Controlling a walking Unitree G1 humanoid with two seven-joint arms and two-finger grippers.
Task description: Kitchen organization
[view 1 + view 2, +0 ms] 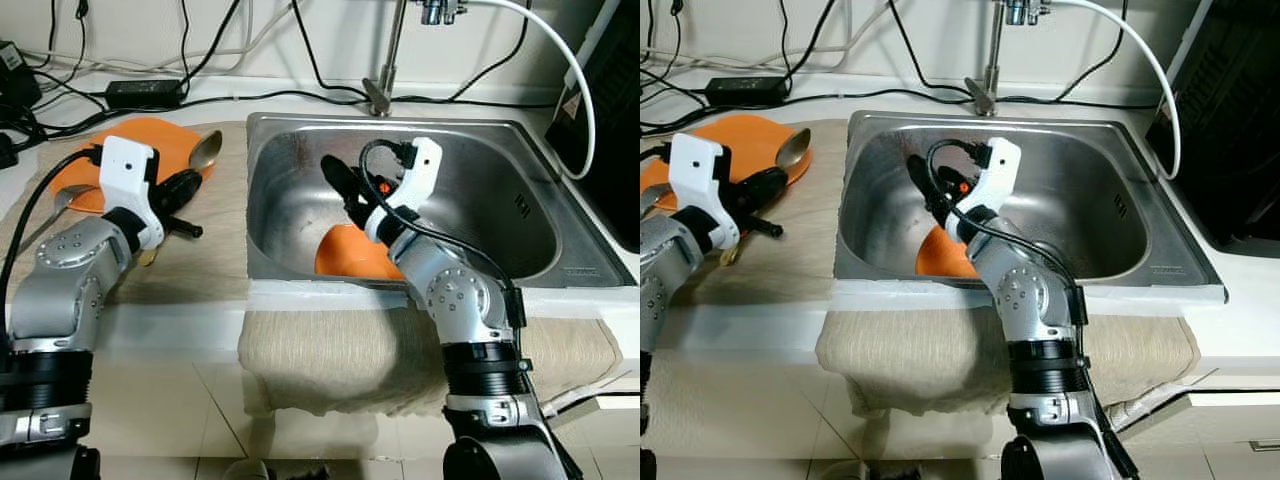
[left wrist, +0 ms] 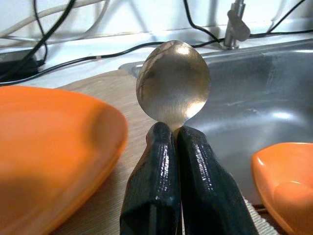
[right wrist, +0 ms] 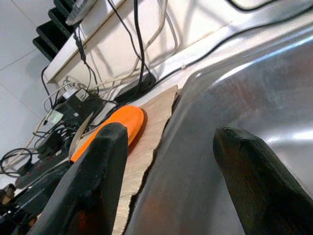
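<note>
My left gripper (image 1: 185,186) is shut on a metal spoon (image 2: 173,81); the spoon's bowl (image 1: 205,150) sticks out past the fingertips. It hovers over the beige mat (image 1: 215,250), just beside an orange plate (image 1: 165,135) lying left of the sink. My right gripper (image 1: 345,185) is open above the steel sink (image 1: 560,270), with nothing between its fingers (image 3: 105,161). It hangs well above a second orange dish (image 1: 345,255) that rests on the sink floor near the front wall.
A faucet (image 1: 380,95) stands behind the sink. Cables and a power adapter (image 1: 145,92) run along the back of the counter. A black appliance (image 1: 610,130) stands at the right. A grey utensil (image 1: 60,198) lies at the mat's left. A towel (image 1: 400,350) hangs over the front edge.
</note>
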